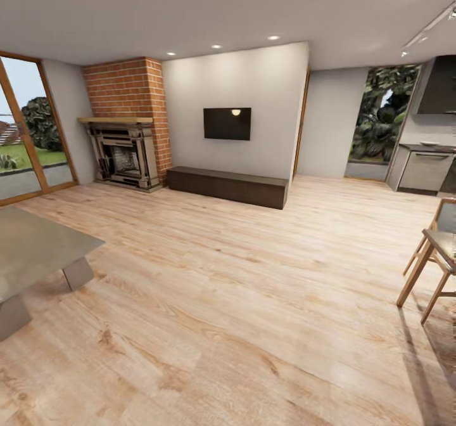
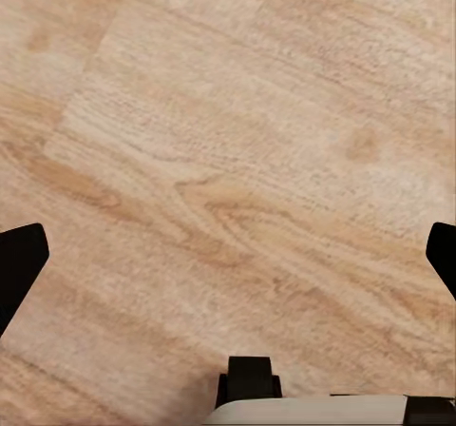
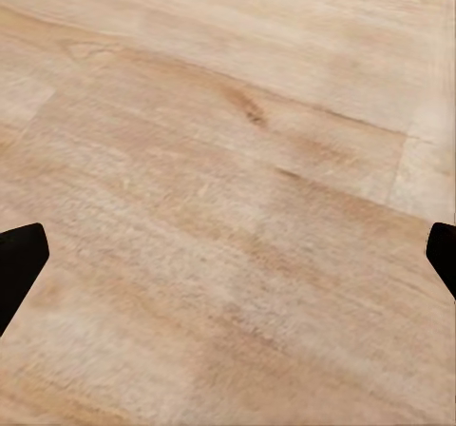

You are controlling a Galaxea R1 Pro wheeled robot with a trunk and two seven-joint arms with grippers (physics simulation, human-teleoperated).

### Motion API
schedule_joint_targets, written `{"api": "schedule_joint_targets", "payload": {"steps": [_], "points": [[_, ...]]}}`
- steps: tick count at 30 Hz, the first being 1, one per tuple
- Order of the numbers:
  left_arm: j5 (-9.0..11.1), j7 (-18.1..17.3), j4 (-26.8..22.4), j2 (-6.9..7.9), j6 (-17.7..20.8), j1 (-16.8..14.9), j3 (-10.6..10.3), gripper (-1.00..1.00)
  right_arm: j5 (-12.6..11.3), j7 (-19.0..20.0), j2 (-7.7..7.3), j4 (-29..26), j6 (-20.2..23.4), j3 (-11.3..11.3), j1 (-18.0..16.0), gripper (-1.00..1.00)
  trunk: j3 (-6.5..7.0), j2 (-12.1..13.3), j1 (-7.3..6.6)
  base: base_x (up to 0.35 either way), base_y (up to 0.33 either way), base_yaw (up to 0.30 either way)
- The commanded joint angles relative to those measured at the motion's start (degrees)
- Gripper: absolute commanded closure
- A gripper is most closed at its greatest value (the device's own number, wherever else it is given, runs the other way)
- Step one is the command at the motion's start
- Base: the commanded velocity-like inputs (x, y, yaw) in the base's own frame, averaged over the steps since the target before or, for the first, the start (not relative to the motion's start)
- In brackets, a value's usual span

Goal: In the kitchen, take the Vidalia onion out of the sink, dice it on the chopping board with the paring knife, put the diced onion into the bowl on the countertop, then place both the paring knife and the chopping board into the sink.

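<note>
Glossy wood-grain floor, red brick fireplace, wooden chair

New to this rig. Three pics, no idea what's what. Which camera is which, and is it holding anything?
This is a simulated wheeled robot with two arms, driven remotely by a person. The big picture comes from the camera on its head: a living room with a wooden floor, a brick fireplace, a wall TV above a long dark bench, a grey table at the left, a wooden chair at the right, and kitchen cabinets far right.

The two square pictures come from cameras on each wrist, looking along the fingers. Both point down at bare floor. The dark tips at each picture's side edges are the fingers of the left hand and the right hand, spread wide with nothing between them.

So it holds nothing; the kitchen lies ahead to the right.
</note>
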Motion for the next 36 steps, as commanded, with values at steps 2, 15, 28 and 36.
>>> {"api": "schedule_joint_targets", "payload": {"steps": [2,15,28,36], "points": [[0.0,0.0,0.0,-0.03,0.0,0.0,0.1,-1.0,0.0,0.0,0.05,0.0,-0.1,0.0,0.0,-1.0,-0.05,0.0,0.01,0.163,0.0,-0.217],[0.0,0.0,0.2,-0.05,0.0,0.0,0.1,-1.0,0.0,0.0,0.08,0.1,-0.1,0.0,0.0,-1.0,-0.05,0.0,0.01,0.299,0.0,-0.286],[0.0,0.0,0.2,-0.03,-0.1,0.0,0.0,-1.0,0.0,0.0,0.08,0.1,-0.1,0.0,0.0,-1.0,-0.05,0.0,0.01,0.262,0.0,-0.295],[0.0,0.0,0.2,-0.02,-0.1,0.0,0.0,-1.0,0.0,0.0,0.08,0.1,-0.1,0.0,0.0,-1.0,-0.05,0.0,0.01,0.011,0.0,-0.288]]}}
